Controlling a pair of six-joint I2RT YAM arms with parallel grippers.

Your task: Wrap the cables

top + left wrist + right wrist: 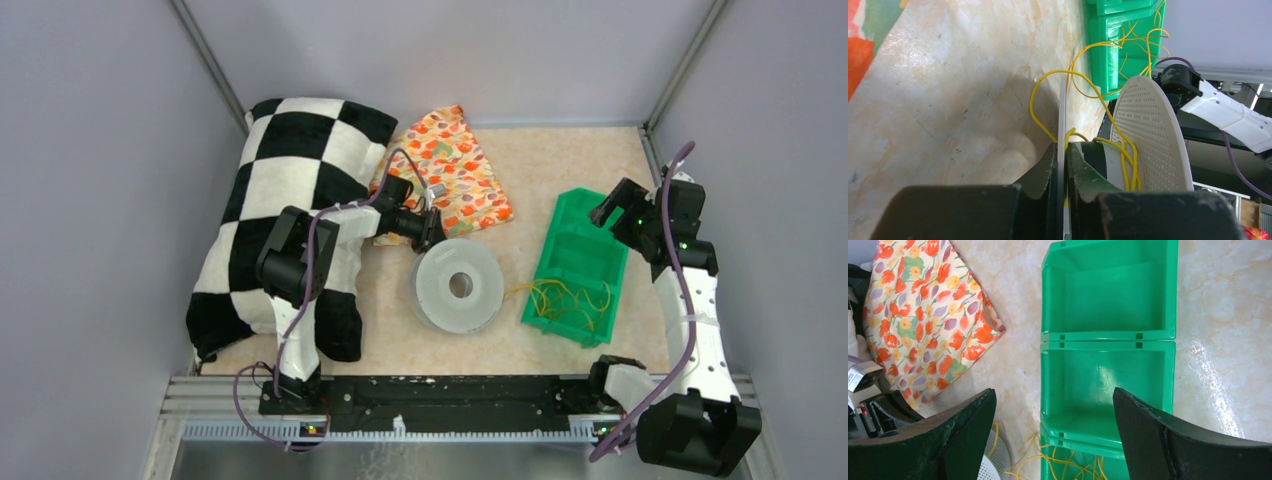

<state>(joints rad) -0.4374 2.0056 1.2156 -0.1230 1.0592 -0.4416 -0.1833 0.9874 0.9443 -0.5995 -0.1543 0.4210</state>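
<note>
The yellow cables (565, 298) lie in loose loops in the near compartment of a green tray (553, 235), and one strand runs left to a white spool (480, 300) held off the table. My left gripper (432, 228) is at the spool's far edge. In the left wrist view it (1062, 148) is shut on the spool's thin flange (1062, 100), with cable turns (1135, 172) on the hub. My right gripper (605, 212) hangs open and empty over the tray's middle compartment (1054, 392). The cables (1050, 459) show below it.
A black-and-white checkered pillow (290, 200) lies at the left under the left arm. A floral cloth (455, 170) lies at the back, and it also shows in the right wrist view (923, 305). Grey walls close in the table on three sides.
</note>
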